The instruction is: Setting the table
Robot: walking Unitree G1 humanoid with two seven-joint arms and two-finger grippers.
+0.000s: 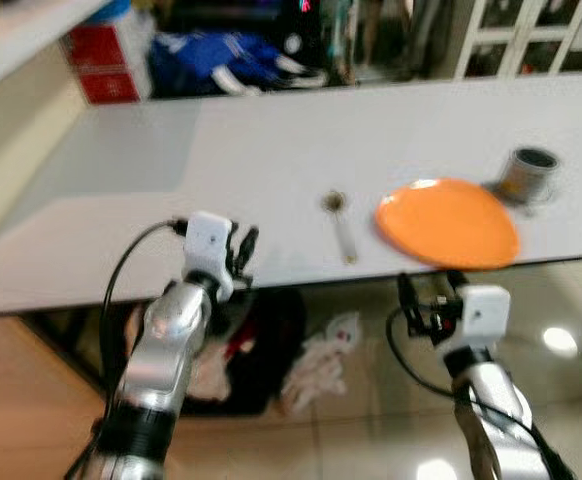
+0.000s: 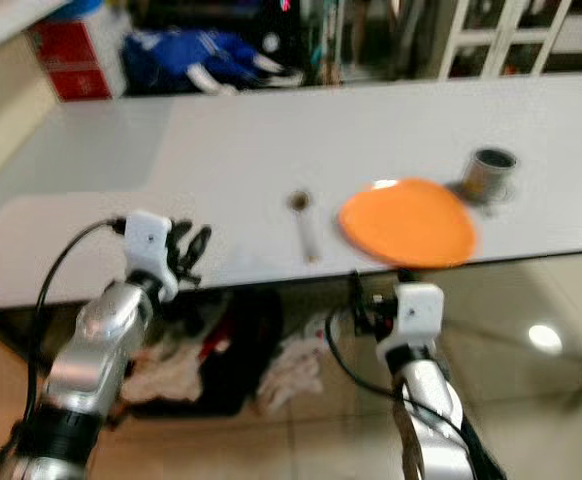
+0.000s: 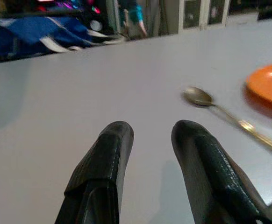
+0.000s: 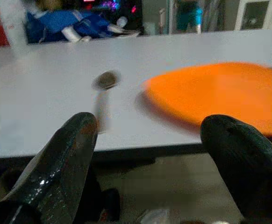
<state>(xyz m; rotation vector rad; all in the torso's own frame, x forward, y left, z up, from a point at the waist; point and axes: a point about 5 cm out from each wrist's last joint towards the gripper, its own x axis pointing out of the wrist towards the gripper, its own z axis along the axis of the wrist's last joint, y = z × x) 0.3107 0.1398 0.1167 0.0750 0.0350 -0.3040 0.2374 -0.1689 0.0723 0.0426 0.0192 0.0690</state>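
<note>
my right gripper (image 1: 423, 303), fingers spread wide and empty, hangs just off the white table's (image 1: 271, 150) edge; the round orange plate (image 1: 448, 222) lies straight ahead, nearer it than the narrowly parted left gripper (image 1: 243, 252).

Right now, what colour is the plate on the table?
Orange. The plate is plain, with no pattern that I can see; it shows best in the left eye view.

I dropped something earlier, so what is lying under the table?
Under the white table, on the floor, lie a dark bag or bundle and crumpled white cloth. The tabletop covers anything farther back.
</note>
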